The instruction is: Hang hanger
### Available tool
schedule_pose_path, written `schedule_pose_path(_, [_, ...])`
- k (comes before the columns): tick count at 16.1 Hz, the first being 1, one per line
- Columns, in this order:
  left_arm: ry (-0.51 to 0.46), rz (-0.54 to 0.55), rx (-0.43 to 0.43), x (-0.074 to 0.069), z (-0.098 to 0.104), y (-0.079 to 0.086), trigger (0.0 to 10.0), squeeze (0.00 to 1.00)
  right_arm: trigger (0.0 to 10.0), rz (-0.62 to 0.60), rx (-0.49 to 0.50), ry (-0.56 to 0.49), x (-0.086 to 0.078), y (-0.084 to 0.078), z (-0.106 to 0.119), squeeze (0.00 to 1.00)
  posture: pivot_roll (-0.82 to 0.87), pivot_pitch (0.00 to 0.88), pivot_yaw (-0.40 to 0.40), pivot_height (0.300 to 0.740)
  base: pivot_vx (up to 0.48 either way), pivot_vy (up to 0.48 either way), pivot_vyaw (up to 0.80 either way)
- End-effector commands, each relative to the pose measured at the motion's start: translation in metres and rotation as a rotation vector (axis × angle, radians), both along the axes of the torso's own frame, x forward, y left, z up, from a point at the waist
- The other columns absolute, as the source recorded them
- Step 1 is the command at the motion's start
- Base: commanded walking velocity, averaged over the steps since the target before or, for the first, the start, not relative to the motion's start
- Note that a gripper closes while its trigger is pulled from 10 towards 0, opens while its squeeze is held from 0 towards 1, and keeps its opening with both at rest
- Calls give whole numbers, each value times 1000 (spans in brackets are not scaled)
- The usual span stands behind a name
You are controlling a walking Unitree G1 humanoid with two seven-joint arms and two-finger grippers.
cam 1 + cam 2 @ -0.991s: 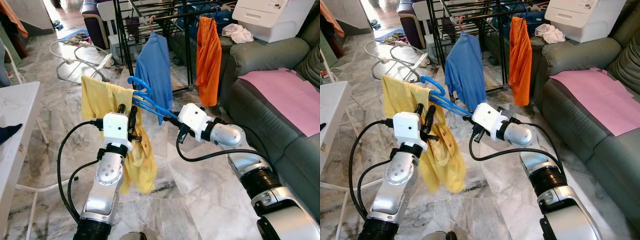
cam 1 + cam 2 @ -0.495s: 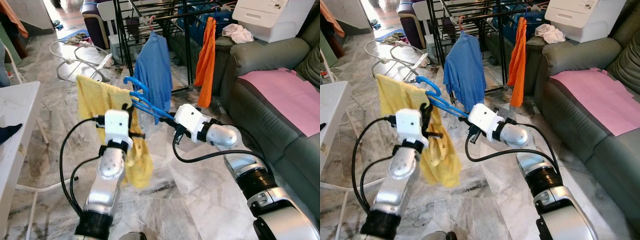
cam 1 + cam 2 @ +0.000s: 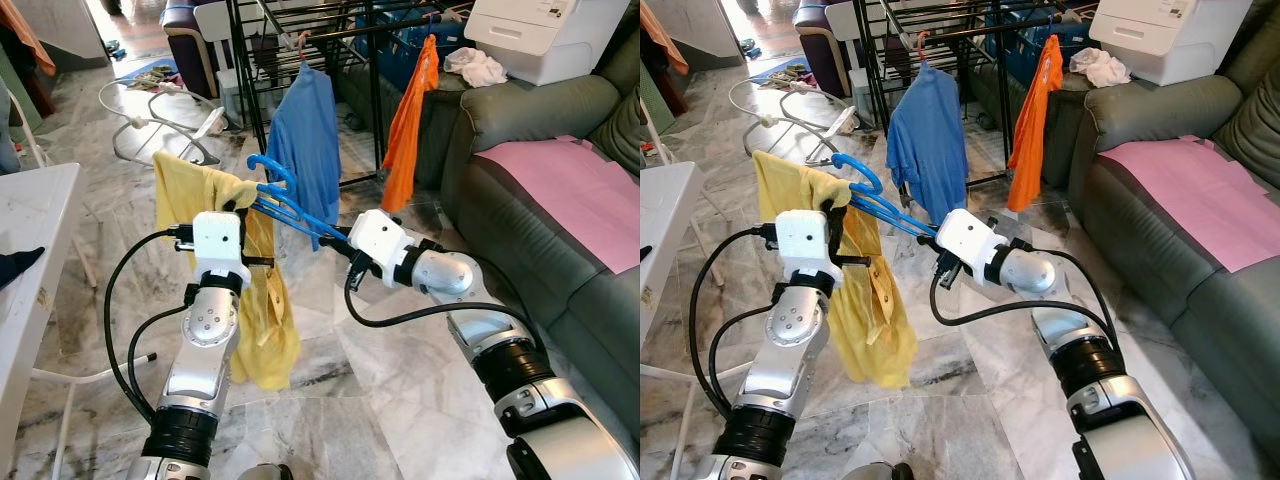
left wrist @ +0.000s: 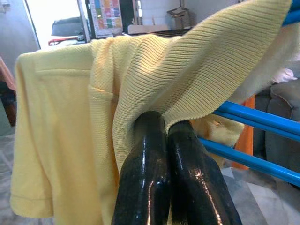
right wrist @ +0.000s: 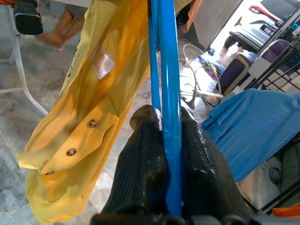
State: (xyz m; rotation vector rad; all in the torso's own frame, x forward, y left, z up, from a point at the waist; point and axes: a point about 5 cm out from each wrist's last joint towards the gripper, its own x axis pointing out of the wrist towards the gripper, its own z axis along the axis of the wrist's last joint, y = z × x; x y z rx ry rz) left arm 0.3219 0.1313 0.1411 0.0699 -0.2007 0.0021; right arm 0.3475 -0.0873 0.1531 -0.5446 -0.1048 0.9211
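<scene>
Blue plastic hanger with yellow knit polo shirt, held up between 2 arms above marble floor.

Right gripper pinching hanger's blue bars; left gripper pressed together on shirt's collar. Beyond: black metal drying rack carrying blue shirt and orange garment; green sofa alongside.

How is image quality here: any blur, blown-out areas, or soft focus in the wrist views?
Both eye views are sharp and evenly lit. In the left wrist view, the left gripper pinching the yellow shirt shows glare streaks, and the doorway behind is overexposed. In the right wrist view, the right gripper clamping the blue hanger is slightly soft, with a bright washed-out background.
</scene>
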Motion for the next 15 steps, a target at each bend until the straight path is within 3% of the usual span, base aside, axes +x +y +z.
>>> schedule_pose_path(1, [-38,32,-7,-1,9,8,0,0,0,-16,67,-31,2,1,12,0,-74,15,41,740,0,0,0])
schedule_pose_path(3, [-52,39,-28,-3,13,13,0,0,0,-37,83,-14,3,0,11,0,-74,15,41,740,0,0,0])
schedule_pose_path(6, [-159,-107,-79,-9,36,-4,0,0,0,-104,155,54,10,-3,8,0,-49,9,37,740,0,0,0])
schedule_pose_path(9, [-186,-141,-78,-11,45,-9,0,0,0,-147,208,72,16,-2,12,0,-41,5,34,740,0,0,0])
schedule_pose_path(11, [-202,-216,-105,-14,48,-16,0,0,0,-161,241,79,19,0,16,0,-41,5,34,740,0,0,0])
schedule_pose_path(12, [-231,-319,-110,-21,53,-29,0,0,0,-177,274,96,22,3,19,0,-38,1,32,740,0,0,0])
schedule_pose_path(15, [-262,-416,-111,-29,59,-43,0,0,0,-196,307,117,24,4,19,0,-38,1,32,740,0,0,0])
